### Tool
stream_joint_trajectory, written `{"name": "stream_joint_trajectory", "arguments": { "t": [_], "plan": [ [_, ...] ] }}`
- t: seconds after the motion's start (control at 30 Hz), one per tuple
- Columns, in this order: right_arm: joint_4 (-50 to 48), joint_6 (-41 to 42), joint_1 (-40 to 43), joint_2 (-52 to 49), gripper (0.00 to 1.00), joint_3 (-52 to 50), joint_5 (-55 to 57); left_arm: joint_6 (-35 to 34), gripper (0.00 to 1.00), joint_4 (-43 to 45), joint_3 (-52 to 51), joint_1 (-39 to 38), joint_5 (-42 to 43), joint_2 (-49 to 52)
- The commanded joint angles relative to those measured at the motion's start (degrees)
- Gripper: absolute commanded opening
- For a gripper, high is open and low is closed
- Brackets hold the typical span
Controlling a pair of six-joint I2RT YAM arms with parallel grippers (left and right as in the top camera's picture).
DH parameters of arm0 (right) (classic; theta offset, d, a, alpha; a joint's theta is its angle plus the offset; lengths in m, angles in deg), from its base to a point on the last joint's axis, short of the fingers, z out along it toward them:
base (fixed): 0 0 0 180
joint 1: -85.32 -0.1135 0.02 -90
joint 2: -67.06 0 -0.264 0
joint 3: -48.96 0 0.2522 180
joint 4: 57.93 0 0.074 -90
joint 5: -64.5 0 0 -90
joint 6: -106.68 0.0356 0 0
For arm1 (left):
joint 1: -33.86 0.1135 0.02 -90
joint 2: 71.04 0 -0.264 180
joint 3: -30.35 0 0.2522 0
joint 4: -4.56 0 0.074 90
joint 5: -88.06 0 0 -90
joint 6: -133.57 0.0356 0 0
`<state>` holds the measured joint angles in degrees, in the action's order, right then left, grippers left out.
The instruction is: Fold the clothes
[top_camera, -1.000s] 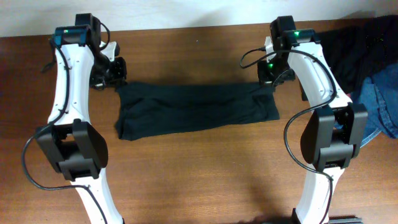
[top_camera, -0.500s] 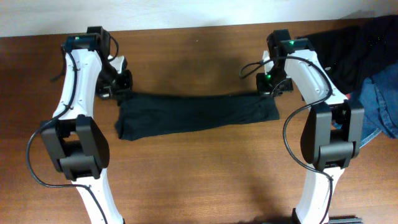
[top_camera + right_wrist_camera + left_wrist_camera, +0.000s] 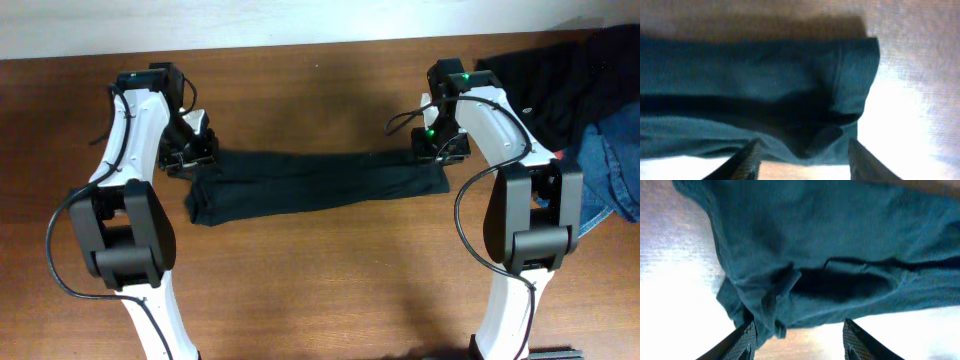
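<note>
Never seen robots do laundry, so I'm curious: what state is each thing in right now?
T-shirt: folded into a long strip, lying on the table.
left claw: open, over the shirt's left end.
right claw: open, over the shirt's right end.
spare clothes: heaped unfolded at the table's right edge.

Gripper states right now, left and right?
Left gripper: open, over one end of the T-shirt, not pinching it.
Right gripper: open, over the other end.
</note>
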<state>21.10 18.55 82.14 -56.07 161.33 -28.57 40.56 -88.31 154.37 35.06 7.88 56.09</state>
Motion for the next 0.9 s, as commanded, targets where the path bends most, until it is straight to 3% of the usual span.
{"name": "stream_joint_trajectory", "arguments": {
  "t": [0.0, 0.2, 0.3, 0.33, 0.37, 0.4, 0.87],
  "plan": [
    [-0.1, -0.2, -0.1, 1.5, 0.6, 1.9, -0.1, -0.2, 0.55, 1.4, 2.3, 0.1, 2.0, -2.6],
    [3.2, -0.2, -0.2, 1.7, 0.61, 9.2, -2.8, -0.2, 0.52, 4.0, 5.0, -0.7, 5.4, -6.8],
    [3.9, -0.2, -0.2, 1.7, 0.59, 10.4, -3.0, -0.1, 0.4, 4.7, 5.0, -1.7, 5.4, -7.6],
    [3.9, -0.2, -0.2, 1.6, 0.52, 10.3, -3.0, -0.1, 0.29, 4.8, 4.9, -2.2, 5.4, -7.5],
    [3.8, -0.1, -0.2, 1.4, 0.35, 10.1, -3.0, -0.1, 0.1, 5.1, 4.7, -2.7, 5.3, -7.2],
    [3.7, -0.1, -0.3, 1.1, 0.06, 9.8, -3.0, -0.1, 0.01, 5.6, 4.1, -3.3, 5.3, -7.1],
    [-2.1, -0.2, -2.1, 0.6, 0.04, 3.7, -3.4, -0.2, 0.01, 18.1, -9.9, -6.4, 3.0, -4.9]
  ]
}}
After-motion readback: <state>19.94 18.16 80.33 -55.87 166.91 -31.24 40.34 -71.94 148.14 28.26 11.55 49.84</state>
